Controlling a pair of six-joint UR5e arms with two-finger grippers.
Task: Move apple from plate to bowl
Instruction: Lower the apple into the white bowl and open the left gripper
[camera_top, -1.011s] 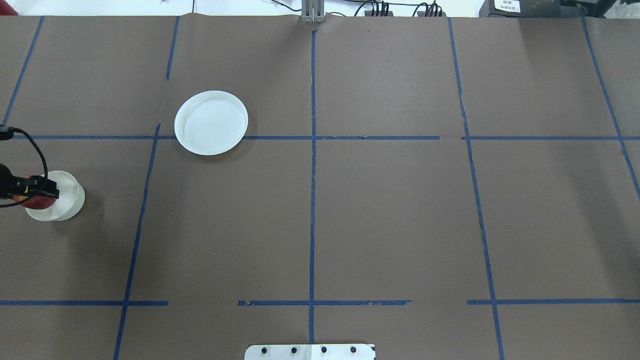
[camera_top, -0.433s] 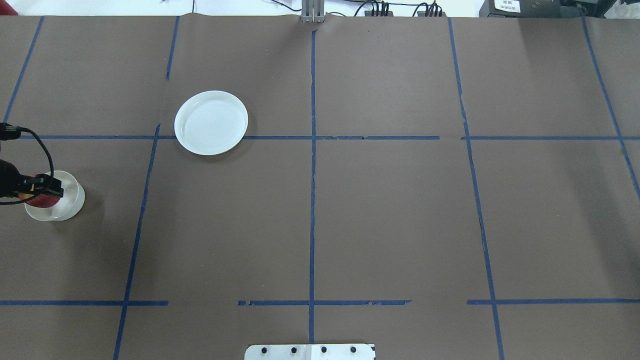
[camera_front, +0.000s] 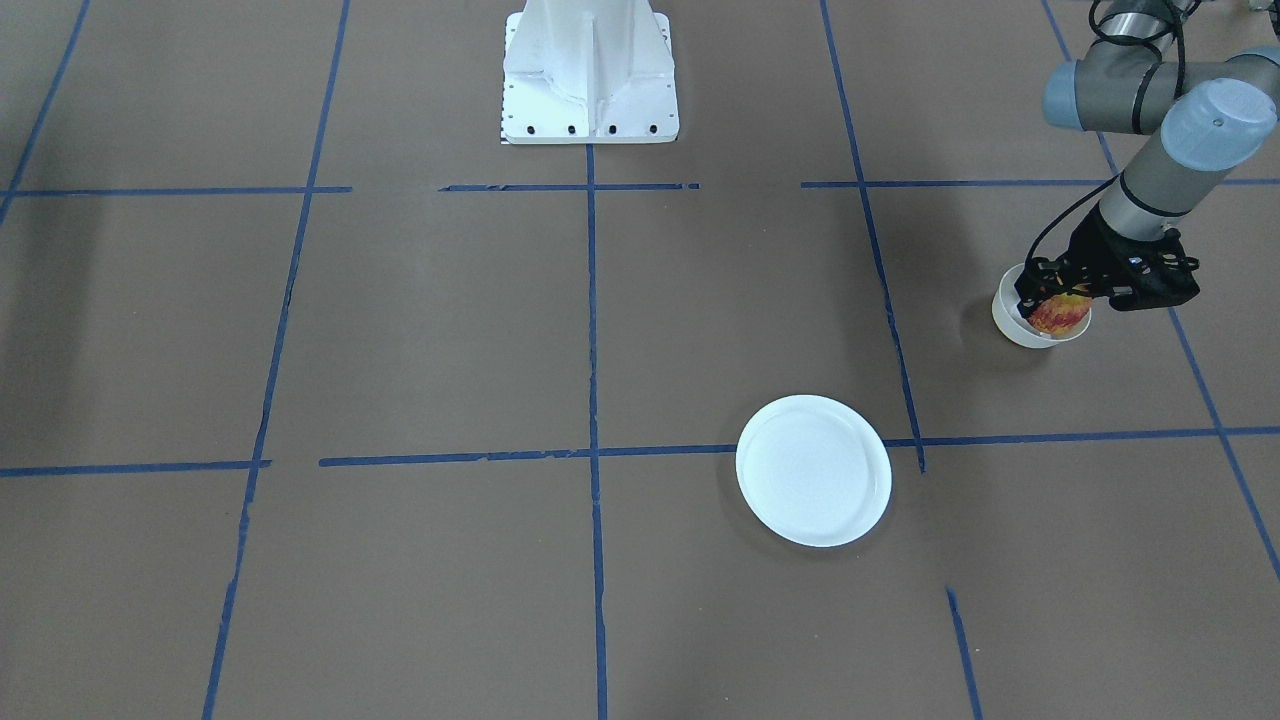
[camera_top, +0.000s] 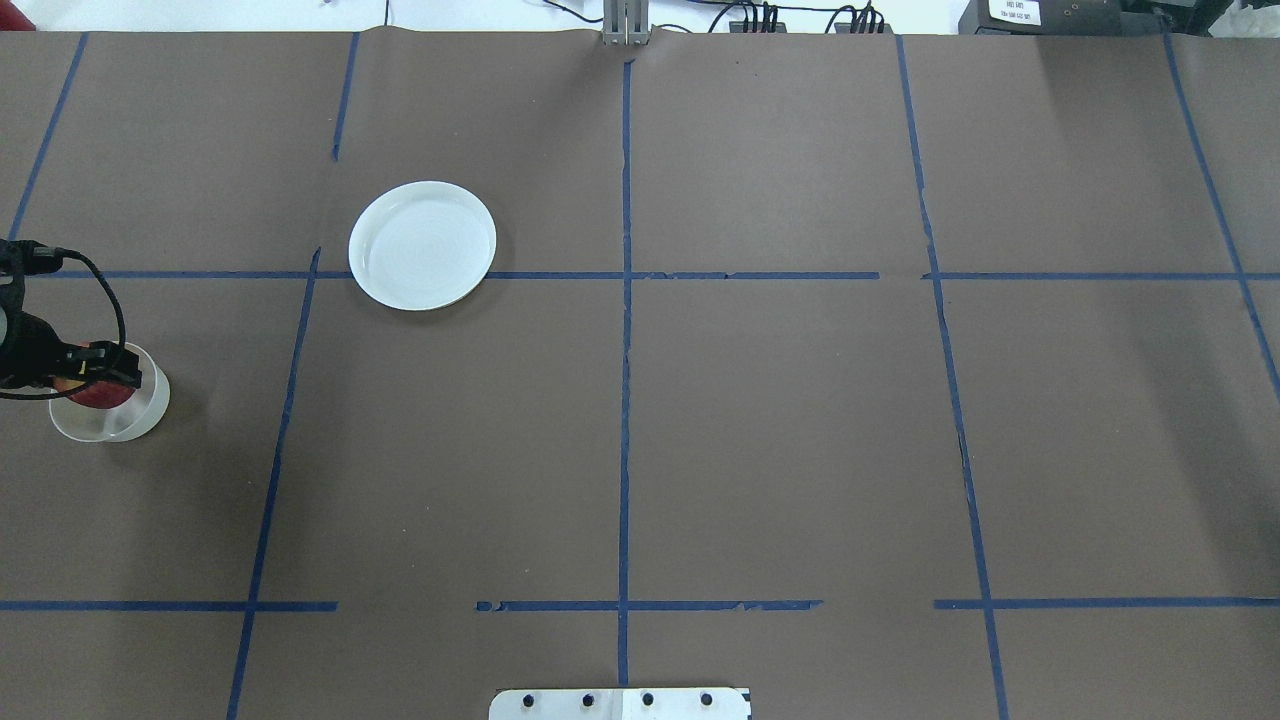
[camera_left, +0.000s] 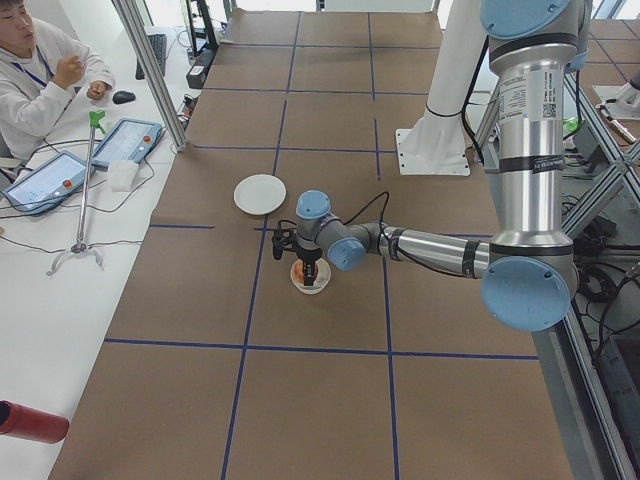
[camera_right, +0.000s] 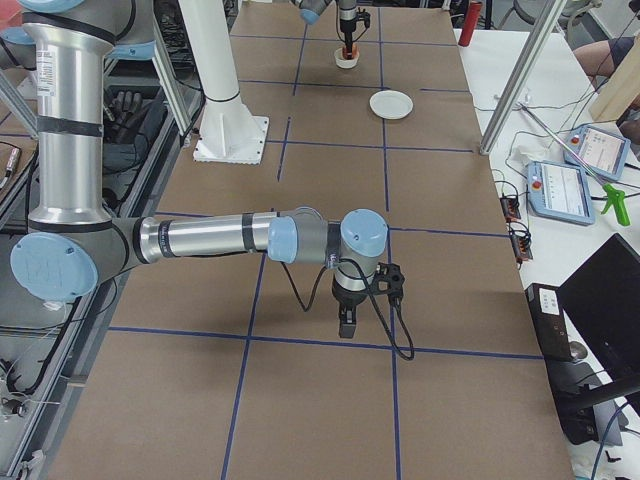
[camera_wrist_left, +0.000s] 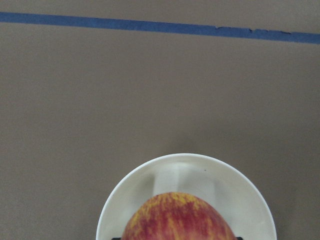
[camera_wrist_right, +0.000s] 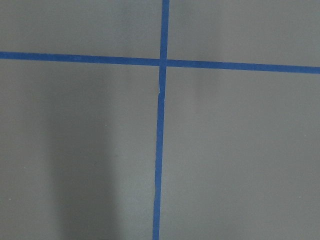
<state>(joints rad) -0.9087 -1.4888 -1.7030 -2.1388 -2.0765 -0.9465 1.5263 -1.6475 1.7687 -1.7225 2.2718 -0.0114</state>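
The step in hand is judged to be the placing of the apple (camera_front: 1058, 314) in the bowl (camera_front: 1005, 316), which stands near the left edge of the table (camera_front: 400, 330). The plate (camera_front: 813, 470) lies bare toward the far edge, well apart from the bowl. The bowl is only a little wider than the apple, so centre the apple over the opening before lowering. In the left wrist view the apple sits over the near part of the bowl, with the glossy inside showing beyond it, which suggests a small correction is needed. Lower until the apple rests inside the walls. Then open the jaws only as far as needed to free it, keeping the fingers off the rim, as a knock could tip the bowl. Withdraw straight up. The left pincer (camera_front: 1055, 300) is clenched on the apple, its jaws spread to the fruit's width, at the bowl's mouth. Whether the apple touches the bowl's bottom cannot be told. The right pincer (camera_right: 346, 322) hangs above bare table near the right edge, and it is empty, though whether it is open or closed cannot be told.
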